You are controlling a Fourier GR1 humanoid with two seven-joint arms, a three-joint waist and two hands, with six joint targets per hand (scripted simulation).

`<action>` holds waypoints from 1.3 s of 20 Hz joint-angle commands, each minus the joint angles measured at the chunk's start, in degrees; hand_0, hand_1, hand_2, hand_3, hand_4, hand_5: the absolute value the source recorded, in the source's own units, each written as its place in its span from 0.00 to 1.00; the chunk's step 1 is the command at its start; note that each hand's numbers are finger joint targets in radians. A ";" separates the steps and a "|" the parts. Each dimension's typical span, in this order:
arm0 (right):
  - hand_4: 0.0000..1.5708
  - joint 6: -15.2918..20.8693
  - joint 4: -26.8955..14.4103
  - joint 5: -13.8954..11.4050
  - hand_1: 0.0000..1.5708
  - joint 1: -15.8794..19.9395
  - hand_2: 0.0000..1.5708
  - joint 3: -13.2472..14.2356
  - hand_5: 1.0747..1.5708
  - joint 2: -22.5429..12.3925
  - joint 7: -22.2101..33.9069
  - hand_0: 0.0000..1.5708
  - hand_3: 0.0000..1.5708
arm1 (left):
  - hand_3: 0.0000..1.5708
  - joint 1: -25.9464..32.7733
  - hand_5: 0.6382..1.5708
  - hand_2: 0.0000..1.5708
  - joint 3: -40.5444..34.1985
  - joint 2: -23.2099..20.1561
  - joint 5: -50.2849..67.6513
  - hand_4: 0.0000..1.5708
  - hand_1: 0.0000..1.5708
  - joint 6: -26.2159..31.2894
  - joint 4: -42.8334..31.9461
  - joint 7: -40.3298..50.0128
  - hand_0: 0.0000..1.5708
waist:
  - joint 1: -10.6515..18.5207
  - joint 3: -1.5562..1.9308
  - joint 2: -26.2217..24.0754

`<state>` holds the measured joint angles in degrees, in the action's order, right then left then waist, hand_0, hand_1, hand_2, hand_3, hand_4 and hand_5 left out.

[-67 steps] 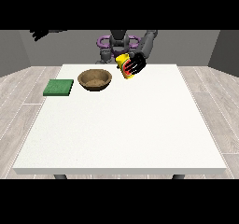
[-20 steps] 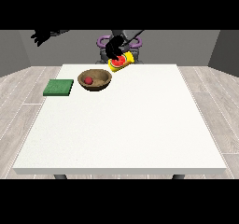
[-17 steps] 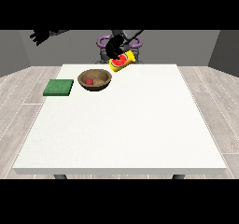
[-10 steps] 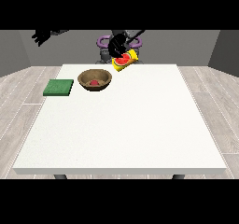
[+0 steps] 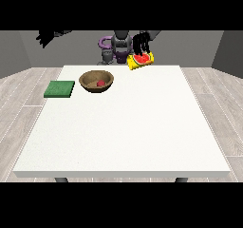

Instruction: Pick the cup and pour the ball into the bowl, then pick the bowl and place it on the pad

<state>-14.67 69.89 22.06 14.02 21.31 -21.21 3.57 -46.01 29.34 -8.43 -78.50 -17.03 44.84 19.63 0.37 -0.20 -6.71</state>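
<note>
The brown bowl [image 5: 97, 80] stands on the white table [image 5: 123, 127] at the far left-centre, with the red ball [image 5: 100, 83] inside it. To its left lies the green pad [image 5: 60, 89], flat on the table. The yellow cup [image 5: 141, 60] is held up, tilted on its side, above the table's far edge, its red inside facing the camera. The hand at the view's right [image 5: 141, 42] holds the cup, fingers hanging down straight, their tips at the cup's top. The hand at the view's left [image 5: 47, 36] is raised high beyond the table's far left corner, fingers spread.
The robot's torso [image 5: 121, 44] stands behind the far edge, between bowl and cup. The table's near and right parts are bare white surface.
The ball went from the cup into the bowl. The cup has moved right, away from the bowl, and is still held up in the air; the hand now shows above it rather than around it.
</note>
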 commanded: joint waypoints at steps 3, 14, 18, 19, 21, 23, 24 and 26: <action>0.36 3.26 1.69 -2.25 0.00 -2.17 0.00 -1.50 0.99 2.95 -0.80 0.00 0.00 | 0.76 11.28 0.96 1.00 -9.34 1.89 16.74 0.64 0.00 -6.84 5.43 -7.92 0.00 | 4.20 0.00 0.38; 0.36 8.01 4.72 -4.37 0.00 3.80 0.00 -5.33 1.00 8.70 -2.70 0.00 0.11 | 0.00 28.25 0.89 0.00 -14.07 8.38 66.33 0.57 0.00 -8.15 23.86 -28.46 0.00 | 2.60 -0.32 12.32; 0.32 11.51 2.97 -6.97 0.00 1.64 0.00 -4.92 0.99 11.11 -7.62 0.00 0.00 | 0.00 33.98 0.87 0.00 -14.07 8.41 72.52 0.57 0.00 -0.49 26.09 -39.47 0.00 | 6.79 0.09 14.29; 0.32 13.31 2.90 -9.39 0.00 1.68 0.00 -7.39 0.99 13.94 -9.70 0.00 0.00 | 0.00 33.58 0.87 0.00 -13.25 8.41 72.90 0.57 0.00 -1.22 25.23 -40.08 0.00 | 6.29 0.12 15.38; 0.31 12.27 -1.66 -8.43 0.00 1.07 0.00 -5.11 0.99 12.25 -11.52 0.00 0.00 | 0.00 36.46 0.87 0.00 -13.64 8.39 72.39 0.57 0.00 1.16 26.35 -41.31 0.00 | 6.90 0.20 13.56; 0.33 12.42 -3.84 -10.15 0.00 3.00 0.00 -7.50 1.00 14.56 -15.43 0.00 0.00 | 0.00 34.49 0.87 0.00 -12.25 8.38 73.99 0.58 0.00 -1.66 25.02 -43.65 0.00 | 4.99 0.20 15.96; 0.33 11.17 -7.74 -10.07 0.00 0.44 0.00 -5.08 1.00 13.72 -21.14 0.00 0.00 | 0.00 34.36 0.87 0.00 -14.73 5.54 73.78 0.58 0.00 4.88 28.47 -42.24 0.00 | 8.07 0.24 17.14; 0.30 12.12 -9.71 -10.97 0.00 2.02 0.00 -8.06 1.00 15.58 -19.08 0.00 0.00 | 0.00 33.14 0.86 0.00 -17.92 5.80 75.25 0.59 0.00 5.60 27.19 -38.00 0.00 | 5.08 0.22 12.90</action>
<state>-3.63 65.16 12.94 15.44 14.99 -7.87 -11.76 -12.35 13.68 -1.95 -5.34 -14.47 71.01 -19.98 6.05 -0.06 7.54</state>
